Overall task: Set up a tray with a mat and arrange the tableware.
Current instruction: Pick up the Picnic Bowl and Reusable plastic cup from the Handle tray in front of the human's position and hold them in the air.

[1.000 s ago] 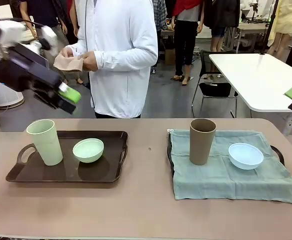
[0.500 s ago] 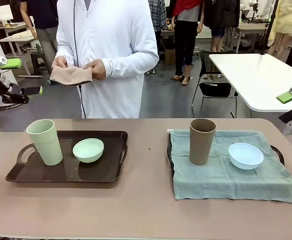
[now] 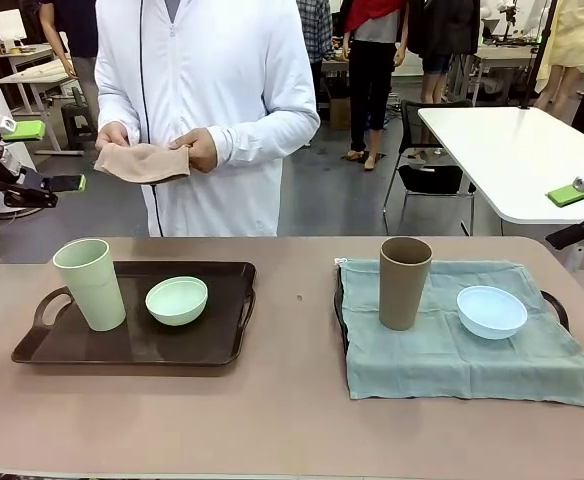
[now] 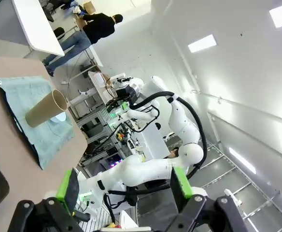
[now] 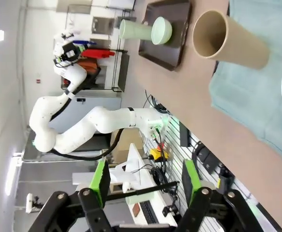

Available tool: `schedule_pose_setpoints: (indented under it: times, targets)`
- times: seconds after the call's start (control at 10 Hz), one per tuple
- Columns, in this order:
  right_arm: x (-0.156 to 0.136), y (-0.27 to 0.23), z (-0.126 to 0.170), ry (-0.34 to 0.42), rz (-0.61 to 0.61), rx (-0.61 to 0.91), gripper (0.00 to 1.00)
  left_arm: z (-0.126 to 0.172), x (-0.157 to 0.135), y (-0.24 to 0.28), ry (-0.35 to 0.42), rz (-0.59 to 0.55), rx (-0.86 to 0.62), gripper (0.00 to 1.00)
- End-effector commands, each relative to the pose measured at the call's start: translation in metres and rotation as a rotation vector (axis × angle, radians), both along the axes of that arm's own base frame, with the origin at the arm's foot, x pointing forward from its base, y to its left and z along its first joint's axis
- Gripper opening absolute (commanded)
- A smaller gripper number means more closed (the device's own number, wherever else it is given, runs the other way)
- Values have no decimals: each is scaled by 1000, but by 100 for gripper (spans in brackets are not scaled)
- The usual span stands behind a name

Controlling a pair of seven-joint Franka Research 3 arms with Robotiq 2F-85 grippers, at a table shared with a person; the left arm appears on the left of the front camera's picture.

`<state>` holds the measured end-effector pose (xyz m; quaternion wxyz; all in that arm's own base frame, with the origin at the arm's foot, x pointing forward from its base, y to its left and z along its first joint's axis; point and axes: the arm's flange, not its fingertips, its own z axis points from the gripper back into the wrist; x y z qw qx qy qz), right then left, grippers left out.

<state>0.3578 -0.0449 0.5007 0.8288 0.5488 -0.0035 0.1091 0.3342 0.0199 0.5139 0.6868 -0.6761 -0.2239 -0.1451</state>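
Left claw (image 3: 47, 157) and right claw (image 3: 580, 213) hang open and empty past the table's (image 3: 292, 420) edges, I guess so the person's (image 3: 212, 80) tan mat (image 3: 142, 162) can go under the pale green cup (image 3: 92, 283) and mint bowl (image 3: 177, 300) on the left-edge tray (image 3: 227, 310).

Matte plastic brown cup (image 3: 404, 290), woven cloth mat (image 3: 442, 362), smooth dark tray (image 3: 224, 338).

Front view faces across the table (image 3: 292, 420); wrist views share the brown cup (image 4: 45, 108).
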Motion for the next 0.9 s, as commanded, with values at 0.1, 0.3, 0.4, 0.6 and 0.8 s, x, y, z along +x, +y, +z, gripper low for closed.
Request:
schedule_pose_setpoints:
  times: [0.1,0.3,0.4,0.6,0.8]
  targets:
    - [-1,-5,-5,-19,-43,191,78,2,-1,-2,0,8,-16,100]
    - [-7,-9,-4,-83,-50,269,78,2,-1,-2,0,8,-16,100]
    - [0,-5,-1,-15,-44,159,78,2,-1,-2,0,8,-16,100]
    - [0,-5,-1,-15,-44,159,78,2,-1,-2,0,8,-16,100]
    - [0,-5,-1,-15,-44,159,78,2,-1,-2,0,8,-16,100]
